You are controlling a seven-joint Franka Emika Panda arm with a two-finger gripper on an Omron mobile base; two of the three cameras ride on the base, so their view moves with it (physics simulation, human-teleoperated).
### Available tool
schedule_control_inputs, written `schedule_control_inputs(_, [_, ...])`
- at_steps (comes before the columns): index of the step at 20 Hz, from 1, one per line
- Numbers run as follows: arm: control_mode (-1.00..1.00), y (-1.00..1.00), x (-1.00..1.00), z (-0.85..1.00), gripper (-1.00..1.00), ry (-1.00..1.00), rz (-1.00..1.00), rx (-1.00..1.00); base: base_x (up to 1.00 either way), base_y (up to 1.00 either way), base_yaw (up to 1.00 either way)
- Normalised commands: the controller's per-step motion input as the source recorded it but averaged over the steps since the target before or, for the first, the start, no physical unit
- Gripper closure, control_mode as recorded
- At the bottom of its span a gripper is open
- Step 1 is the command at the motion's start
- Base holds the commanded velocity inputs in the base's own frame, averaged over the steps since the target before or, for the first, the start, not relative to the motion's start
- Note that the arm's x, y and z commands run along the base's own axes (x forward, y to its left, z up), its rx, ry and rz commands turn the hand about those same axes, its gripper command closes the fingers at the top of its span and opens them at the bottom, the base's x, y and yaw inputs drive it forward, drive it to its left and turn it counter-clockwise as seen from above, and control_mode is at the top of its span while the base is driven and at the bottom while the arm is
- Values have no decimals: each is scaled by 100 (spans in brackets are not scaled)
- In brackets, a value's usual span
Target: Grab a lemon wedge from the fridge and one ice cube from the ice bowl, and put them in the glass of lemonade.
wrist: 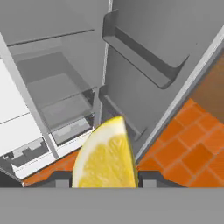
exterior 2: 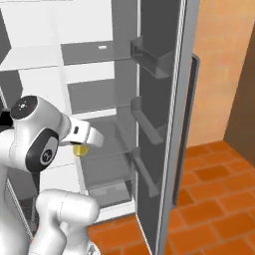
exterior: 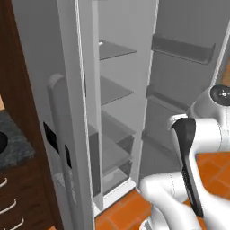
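Item: lemon wedge (wrist: 105, 155), clamped in my gripper (wrist: 105, 183).
Risk: wedge could slip; open fridge (wrist: 144, 61) door at 2 o'clock could snag me.

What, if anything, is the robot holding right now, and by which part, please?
The lemon wedge: the jaws are closed on its lower part, one on the curved side, one on the straight side, with its pointed end sticking out towards the open fridge.
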Motion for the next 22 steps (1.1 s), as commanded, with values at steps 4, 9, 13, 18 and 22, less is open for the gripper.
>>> schedule_control_inputs(4, [100,0,0,0,100,0,0,0,5,0,-79])
schedule_control_inputs(9, [100,0,0,0,100,0,0,0,-14,4,-75])
schedule_control_inputs(13, [100,0,0,0,100,0,0,0,-67,21,-62])
schedule_control_inputs(18, [100,0,0,0,100,0,0,0,-87,12,-60])
schedule_control_inputs(22, [100,0,0,0,100,0,0,0,-97,0,-55])
